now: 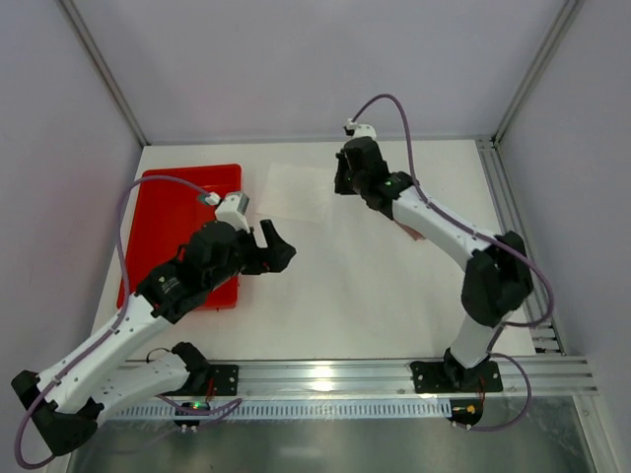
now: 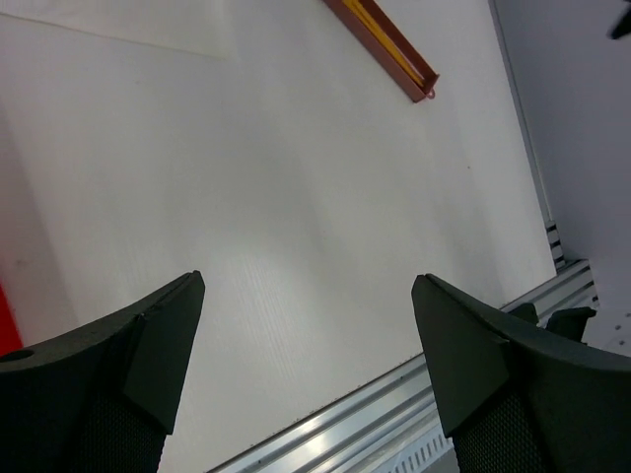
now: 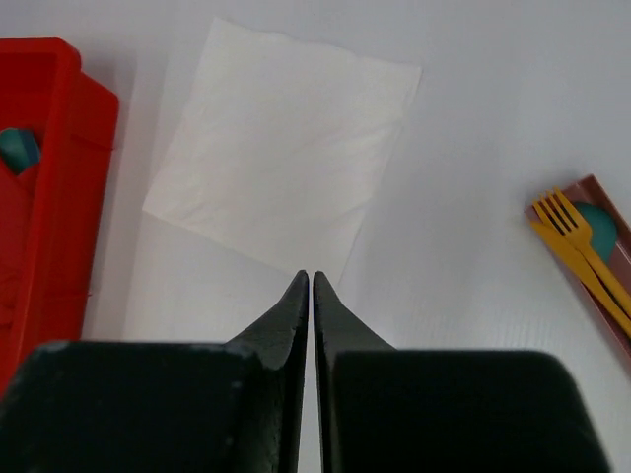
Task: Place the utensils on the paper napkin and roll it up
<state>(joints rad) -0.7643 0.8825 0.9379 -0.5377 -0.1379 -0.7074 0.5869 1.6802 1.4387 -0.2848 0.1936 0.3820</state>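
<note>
The left gripper [image 2: 308, 279] gapes wide and empty just beside the red tray [image 1: 182, 197]. The napkin [image 3: 286, 148] lies flat at 12 o'clock from the right gripper [image 3: 312, 278], whose fingers are pressed together on nothing. The utensils [image 3: 580, 251] rest at its 3 o'clock, their long axis running 10 to 4, so the right arm looks nearer.

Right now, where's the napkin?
In the top view the paper napkin lies flat, far centre, between the red tray to its left and the right claw.
</note>
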